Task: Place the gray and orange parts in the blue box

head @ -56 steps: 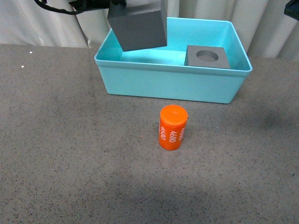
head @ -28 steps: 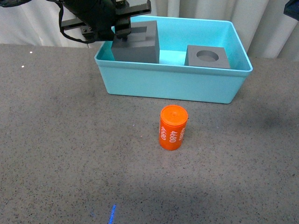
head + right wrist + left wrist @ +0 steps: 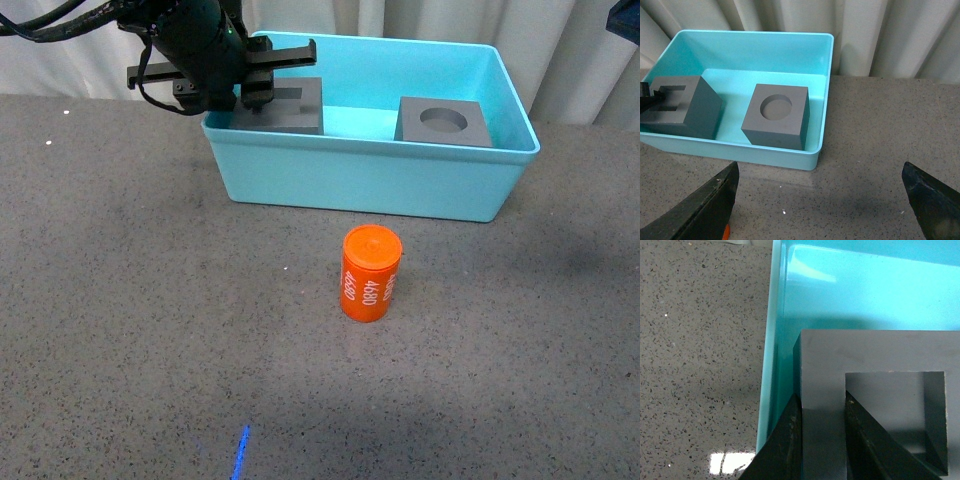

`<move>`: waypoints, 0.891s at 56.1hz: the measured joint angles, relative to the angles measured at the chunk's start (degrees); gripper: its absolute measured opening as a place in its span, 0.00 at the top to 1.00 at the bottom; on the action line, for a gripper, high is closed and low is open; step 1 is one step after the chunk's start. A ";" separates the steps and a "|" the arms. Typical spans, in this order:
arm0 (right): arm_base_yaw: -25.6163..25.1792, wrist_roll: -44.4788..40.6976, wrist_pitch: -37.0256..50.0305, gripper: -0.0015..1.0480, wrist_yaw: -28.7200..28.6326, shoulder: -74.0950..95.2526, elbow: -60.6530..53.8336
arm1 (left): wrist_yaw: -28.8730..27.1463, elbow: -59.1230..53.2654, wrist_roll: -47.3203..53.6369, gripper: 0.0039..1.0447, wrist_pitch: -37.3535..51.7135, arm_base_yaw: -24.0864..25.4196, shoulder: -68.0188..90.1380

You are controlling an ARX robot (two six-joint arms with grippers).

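The blue box (image 3: 370,180) stands at the back of the table. My left gripper (image 3: 258,98) is shut on one wall of the gray cube with the square recess (image 3: 290,112), low inside the box's left end; the left wrist view shows its fingers (image 3: 785,440) pinching that wall of the cube (image 3: 875,352). The gray cube with the round recess (image 3: 445,122) rests in the box's right part. The orange cylinder marked "4680" (image 3: 371,273) stands upright on the table in front of the box. My right gripper (image 3: 820,200) is open above the table, right of the box (image 3: 820,100).
The table (image 3: 150,330) is a dark speckled surface. Pale curtains (image 3: 60,50) hang behind the box. A small blue light mark (image 3: 240,452) lies on the table near the front edge.
My left gripper has lowered the gray cube with the square recess from above the box rim down into the box's left end. The other parts have not moved.
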 joint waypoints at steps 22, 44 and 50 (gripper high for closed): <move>0.00 0.00 0.00 0.09 0.00 0.00 0.00 | -0.98 -1.01 0.39 0.36 0.68 -0.33 -3.96; 0.00 0.00 0.00 0.09 0.00 0.00 0.00 | -6.14 -35.36 2.03 0.06 30.71 -0.46 -33.77; 0.00 0.00 0.00 0.09 0.00 0.00 0.00 | -0.55 -47.08 2.73 0.06 38.21 -1.18 -42.05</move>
